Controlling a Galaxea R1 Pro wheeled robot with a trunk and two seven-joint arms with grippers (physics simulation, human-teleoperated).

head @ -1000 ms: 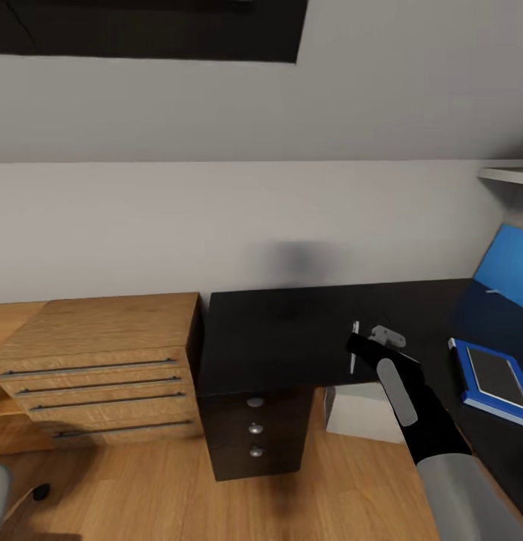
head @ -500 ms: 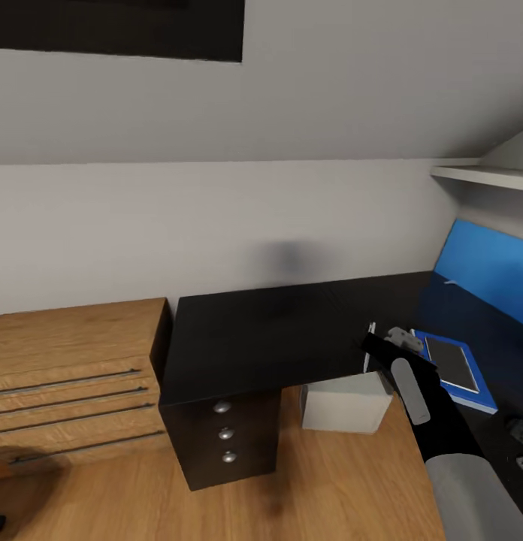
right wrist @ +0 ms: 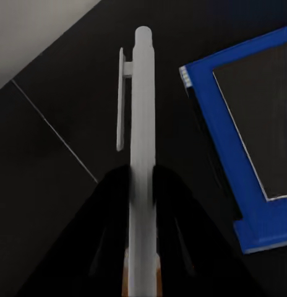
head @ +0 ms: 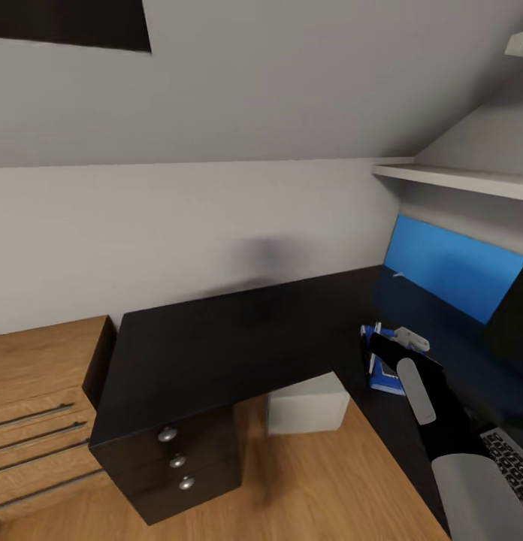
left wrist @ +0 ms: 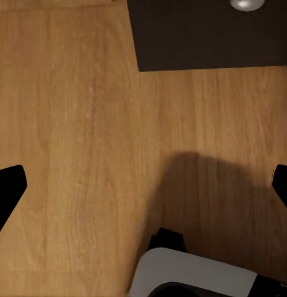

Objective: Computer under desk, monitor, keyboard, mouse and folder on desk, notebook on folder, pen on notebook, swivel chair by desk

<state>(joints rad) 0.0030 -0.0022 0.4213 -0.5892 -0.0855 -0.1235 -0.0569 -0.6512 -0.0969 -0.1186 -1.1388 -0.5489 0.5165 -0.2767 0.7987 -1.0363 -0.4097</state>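
My right gripper (head: 379, 342) is shut on the pen (head: 375, 359), a thin pale stick held upright over the black desk (head: 216, 338). In the right wrist view the pen (right wrist: 141, 124) stands between the dark fingers (right wrist: 112, 198), just beside the blue folder (right wrist: 208, 130) with the dark grey notebook (right wrist: 267, 117) lying on it. The head view shows a corner of the folder (head: 383, 380) behind the gripper. The light grey computer (head: 306, 404) stands under the desk. The keyboard (head: 511, 458) lies at the desk's near right. My left gripper (left wrist: 143, 189) hangs open over the wood floor.
A dark drawer unit (head: 171, 469) with silver knobs carries the desk's left end, and a light wooden cabinet (head: 36, 391) stands beside it. A blue wall panel (head: 457, 269) and a white shelf (head: 449, 179) are at the back right. A dark flat slab (head: 515, 312) cuts in at the right edge.
The camera has turned to the right, so the desk and cabinet slid left in the picture. The right gripper, still holding the pen, now sits by the folder's edge.
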